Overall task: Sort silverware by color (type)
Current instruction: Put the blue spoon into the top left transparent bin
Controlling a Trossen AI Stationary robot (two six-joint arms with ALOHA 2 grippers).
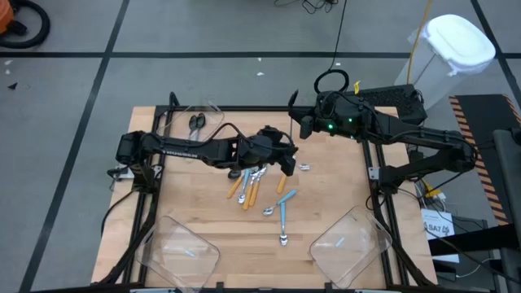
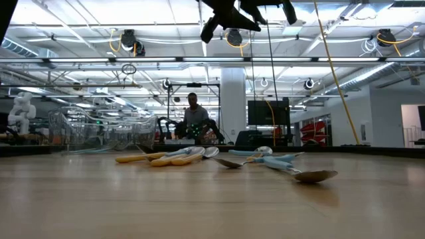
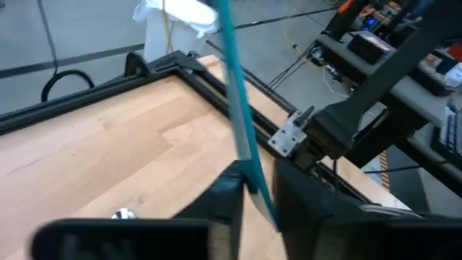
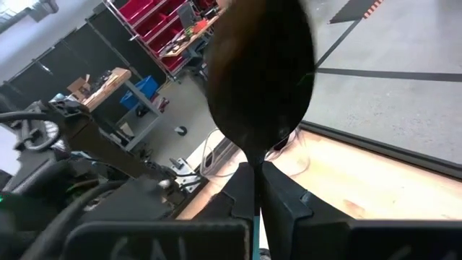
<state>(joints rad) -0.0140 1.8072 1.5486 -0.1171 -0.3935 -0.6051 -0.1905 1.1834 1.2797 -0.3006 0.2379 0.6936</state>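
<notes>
A spoon with a dark bowl (image 4: 260,72) and a light-blue handle (image 3: 242,115) is held in the air over the middle of the table. My right gripper (image 4: 254,170), at the far middle (image 1: 295,124), is shut on it just below the bowl. My left gripper (image 3: 258,184), lower and nearer (image 1: 286,165), is closing on the handle, which slants up out of the left wrist view toward the right gripper. The rest of the silverware lies flat on the table: orange-handled spoons (image 1: 244,189) and light-blue ones (image 1: 283,213). My left gripper has the light-blue handle near its lower end (image 3: 254,180) between its two closing fingers. The fingers lie across the handle, which rises steeply from them. The handle's lower end is clear of the table. My right gripper pinches the spoon's neck (image 4: 254,155), right under the bowl, between its two fingertips. The bowl stands up above the fingers, and a bit of the handle (image 4: 254,235) shows below, between them. The spoon is clear of the table.
Clear plastic bins stand at the near left (image 1: 183,248), near right (image 1: 346,244) and far left (image 1: 199,114) of the table. Small silver pieces (image 1: 303,167) lie beside the left gripper. A person (image 2: 194,116) sits in the room beyond the far edge.
</notes>
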